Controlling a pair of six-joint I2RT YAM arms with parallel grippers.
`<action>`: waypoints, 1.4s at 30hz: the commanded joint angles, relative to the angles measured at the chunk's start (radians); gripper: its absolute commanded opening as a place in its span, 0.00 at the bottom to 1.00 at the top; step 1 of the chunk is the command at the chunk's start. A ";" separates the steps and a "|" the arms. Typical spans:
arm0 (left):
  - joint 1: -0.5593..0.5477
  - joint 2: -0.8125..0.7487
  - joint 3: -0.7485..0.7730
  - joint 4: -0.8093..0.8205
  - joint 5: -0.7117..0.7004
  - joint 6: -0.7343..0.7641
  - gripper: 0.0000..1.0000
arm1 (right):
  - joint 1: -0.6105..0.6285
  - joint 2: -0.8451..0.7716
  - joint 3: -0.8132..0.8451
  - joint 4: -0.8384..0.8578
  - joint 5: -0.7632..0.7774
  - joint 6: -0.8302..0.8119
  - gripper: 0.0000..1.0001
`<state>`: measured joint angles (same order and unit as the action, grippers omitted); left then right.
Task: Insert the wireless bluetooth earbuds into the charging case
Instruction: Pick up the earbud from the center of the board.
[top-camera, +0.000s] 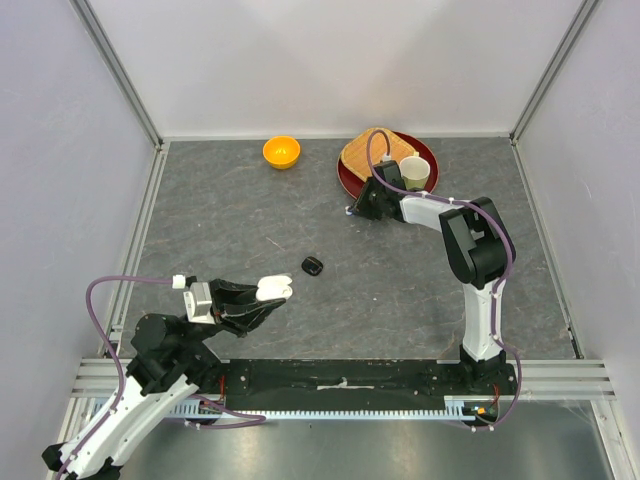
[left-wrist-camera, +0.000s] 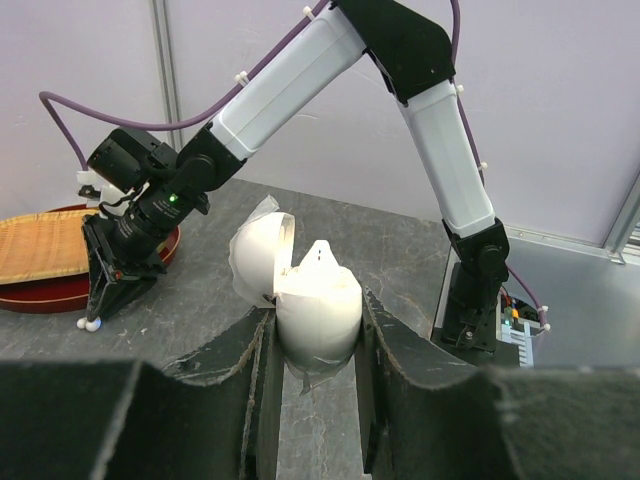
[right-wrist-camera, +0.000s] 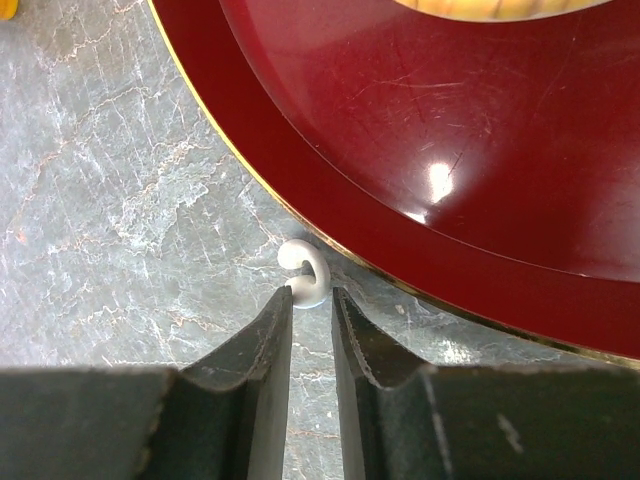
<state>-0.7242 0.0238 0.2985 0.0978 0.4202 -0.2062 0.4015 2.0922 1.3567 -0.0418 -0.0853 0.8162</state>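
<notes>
White and hinged open, the charging case (left-wrist-camera: 320, 295) stands clamped between the fingers of the left claw (left-wrist-camera: 314, 345), which is closed tight on its lower half and holds it up off the desk (right-wrist-camera: 120, 200), lid (left-wrist-camera: 258, 255) tipped back. Its sockets face away from the wrist view, so whether any bud already sits inside cannot be told. Further along, the orange bowl (top-camera: 281, 151) sits at the far side, its contents too small to read, and a little black oval (top-camera: 313, 265) lies alone mid-desk; case or bud, I cannot say. To the right, the right claw (right-wrist-camera: 311, 300) is down at the desk with its jaws a narrow gap apart and nothing between them. A white earbud (right-wrist-camera: 303, 272) lies just ahead of the tips, touching or nearly touching one finger and tucked against the rim of the red tray (right-wrist-camera: 450, 200). The step in hand looks like the pickup of this bud. The next move likely calls for a short advance so the jaws straddle it, a gentle close, then a carry across to the waiting case. The tray rim leaves little room, and the bud could skid away. The other buds are not to be found in any view.
</notes>
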 joint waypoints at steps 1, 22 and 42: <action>0.000 0.002 0.031 -0.004 -0.009 0.033 0.02 | -0.004 0.031 0.018 0.002 -0.001 -0.003 0.28; -0.001 0.010 0.025 -0.007 -0.031 0.036 0.02 | -0.004 0.058 0.059 0.019 -0.028 -0.051 0.27; -0.001 0.030 0.027 0.000 -0.038 0.031 0.02 | 0.074 -0.268 -0.168 -0.026 -0.011 -0.298 0.10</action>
<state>-0.7242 0.0441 0.2985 0.0769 0.3946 -0.2058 0.4484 1.9812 1.2854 -0.0460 -0.1223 0.6033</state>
